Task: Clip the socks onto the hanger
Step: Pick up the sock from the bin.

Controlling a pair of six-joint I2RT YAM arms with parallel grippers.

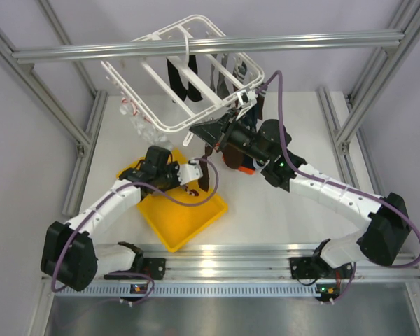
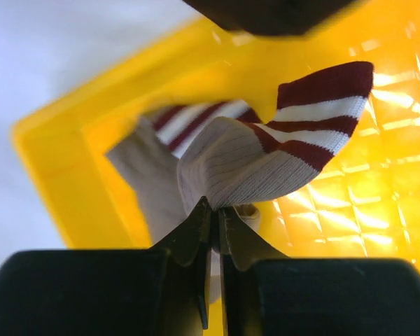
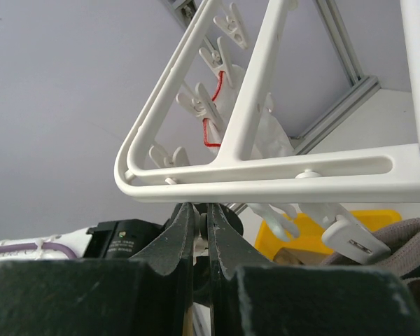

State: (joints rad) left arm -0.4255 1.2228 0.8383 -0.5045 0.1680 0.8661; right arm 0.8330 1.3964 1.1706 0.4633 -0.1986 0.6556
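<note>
The white hanger (image 1: 189, 122) hangs tilted from the overhead bar, with dark socks (image 1: 180, 80) clipped inside it. My left gripper (image 1: 198, 176) is shut on a brown-and-white striped sock (image 2: 266, 161) and holds it above the yellow tray (image 2: 56, 175). In the left wrist view the fingertips (image 2: 203, 210) pinch the sock's pale end. My right gripper (image 1: 221, 137) sits just under the hanger's near corner. In the right wrist view it (image 3: 200, 206) is shut on a small clip directly below the frame bar (image 3: 266, 178). Free white clips (image 3: 346, 238) dangle beside it.
The yellow tray (image 1: 178, 224) lies at the table's front left. A small heap of dark socks with orange trim (image 1: 239, 162) lies under the right arm. An aluminium bar (image 1: 196, 46) spans the back, with frame posts on both sides.
</note>
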